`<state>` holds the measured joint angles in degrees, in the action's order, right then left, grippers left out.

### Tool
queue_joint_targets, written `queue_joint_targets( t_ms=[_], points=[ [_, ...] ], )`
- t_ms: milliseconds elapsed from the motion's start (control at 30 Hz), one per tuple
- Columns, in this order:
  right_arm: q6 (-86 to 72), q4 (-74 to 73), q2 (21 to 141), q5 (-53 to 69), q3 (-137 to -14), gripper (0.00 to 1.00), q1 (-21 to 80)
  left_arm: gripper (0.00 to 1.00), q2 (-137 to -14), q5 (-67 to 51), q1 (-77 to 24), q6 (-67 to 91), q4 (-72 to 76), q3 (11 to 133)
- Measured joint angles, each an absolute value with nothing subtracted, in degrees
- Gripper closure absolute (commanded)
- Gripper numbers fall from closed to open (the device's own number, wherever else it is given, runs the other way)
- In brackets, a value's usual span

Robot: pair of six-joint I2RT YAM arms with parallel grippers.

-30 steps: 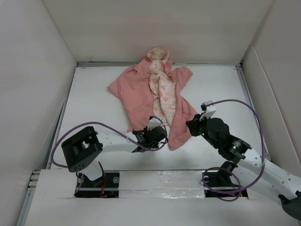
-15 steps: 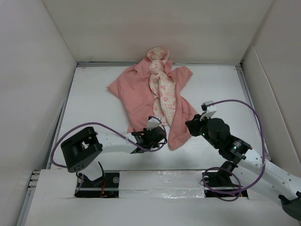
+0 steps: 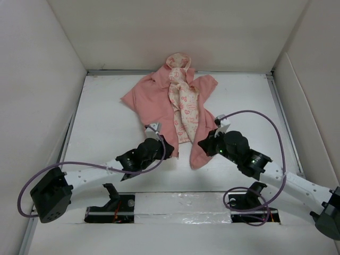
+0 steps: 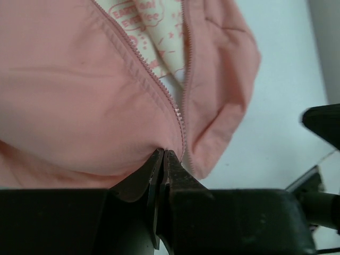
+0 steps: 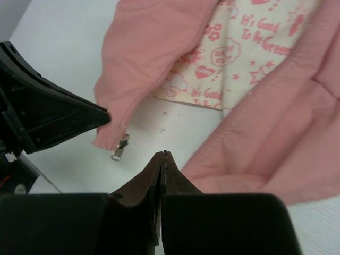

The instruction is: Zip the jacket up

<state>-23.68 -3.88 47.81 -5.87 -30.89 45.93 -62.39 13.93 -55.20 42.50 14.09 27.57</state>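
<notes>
The salmon-pink jacket [image 3: 151,101] lies open on the white table, its cream printed lining [image 3: 184,109] showing. My left gripper [image 3: 158,142] is at the bottom hem of the left front panel. In the left wrist view its jaws are closed at the fabric [image 4: 79,95] just left of the zipper teeth [image 4: 159,85], pinching the hem. My right gripper [image 5: 163,153] is shut and empty above bare table. It sits between the metal zipper pull [image 5: 119,147] at the left panel's corner and the right panel [image 5: 276,149].
White walls [image 3: 42,106] enclose the table on three sides. Purple cables [image 3: 265,119] loop from both arms. The left arm's black finger [image 5: 53,114] shows in the right wrist view close to the zipper pull. The table's front edge [image 3: 175,194] is just behind the grippers.
The left arm has swung out to the left and its gripper has lifted. The right gripper has moved left toward the jacket's lower right panel.
</notes>
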Motion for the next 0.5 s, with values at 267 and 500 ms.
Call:
queue_joint_targets(
  t_ms=[267,500],
  points=[
    [-28.8,8.2,51.7,0.3,-29.4,0.22,48.0,1.00,-55.8,10.3,-53.2,47.2,29.6,17.1],
    [-31.1,15.5,51.9,3.8,-28.3,0.23,48.1,1.00,-51.4,7.4,-52.2,49.5,42.3,12.4]
  ],
)
